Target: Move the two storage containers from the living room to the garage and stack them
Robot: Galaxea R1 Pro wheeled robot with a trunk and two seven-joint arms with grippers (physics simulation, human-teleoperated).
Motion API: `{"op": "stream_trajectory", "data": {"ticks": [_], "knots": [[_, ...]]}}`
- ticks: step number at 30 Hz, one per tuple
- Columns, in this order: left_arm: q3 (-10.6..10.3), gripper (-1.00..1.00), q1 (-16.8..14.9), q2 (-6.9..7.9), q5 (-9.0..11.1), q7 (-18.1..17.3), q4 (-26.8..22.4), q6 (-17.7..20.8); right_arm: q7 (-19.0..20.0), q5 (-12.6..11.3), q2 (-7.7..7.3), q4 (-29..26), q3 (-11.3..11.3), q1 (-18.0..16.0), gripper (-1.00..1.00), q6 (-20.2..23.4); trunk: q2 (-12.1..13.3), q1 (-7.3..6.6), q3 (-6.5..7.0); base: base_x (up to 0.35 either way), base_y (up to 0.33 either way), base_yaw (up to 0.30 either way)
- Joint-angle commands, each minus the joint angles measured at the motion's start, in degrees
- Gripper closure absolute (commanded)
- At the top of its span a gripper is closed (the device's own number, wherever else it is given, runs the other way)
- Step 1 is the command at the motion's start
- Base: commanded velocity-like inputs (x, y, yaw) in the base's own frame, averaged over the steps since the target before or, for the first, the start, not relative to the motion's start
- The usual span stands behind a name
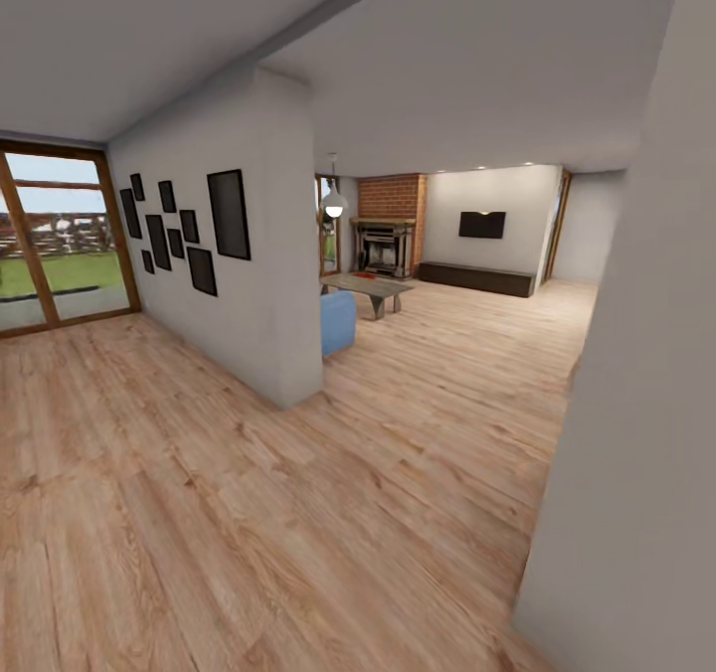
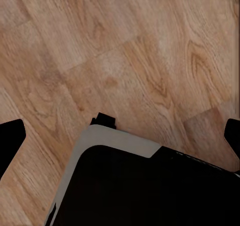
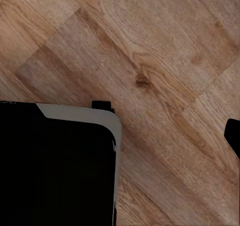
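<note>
The robot is facing the living room (image 1: 447, 254) at the frame's centre, where something red, perhaps a container, lies on the grey bench (image 1: 368, 284). It should be rounding the white wall (image 1: 264, 284). Both jaws' spread cannot be told.

sofa (image 1: 338, 321) before low table (image 1: 368, 285), fireplace (image 1: 384, 247) behind

No writing, label, brand or number can be read anywhere; the dark wall frames (image 1: 228, 214) look blank.
</note>
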Motion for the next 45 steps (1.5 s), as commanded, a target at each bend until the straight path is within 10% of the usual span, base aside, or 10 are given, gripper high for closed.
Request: {"op": "stream_trajectory", "data": {"ticks": [1,45], "knots": [[0.4,-1.00,-0.1,0.00,0.0,-0.1,0.1,-0.2,0.0,-0.4,0.03,0.2,0.5,-0.1,-1.00,-0.3,-0.1,0.04,-0.09,0.323,0.000,0.002],[0.4,-1.00,0.0,0.00,0.0,-0.1,0.1,0.3,0.0,-0.1,0.03,0.2,0.8,-0.1,-1.00,0.1,-0.1,0.04,-0.09,0.323,0.000,0.000]]}}
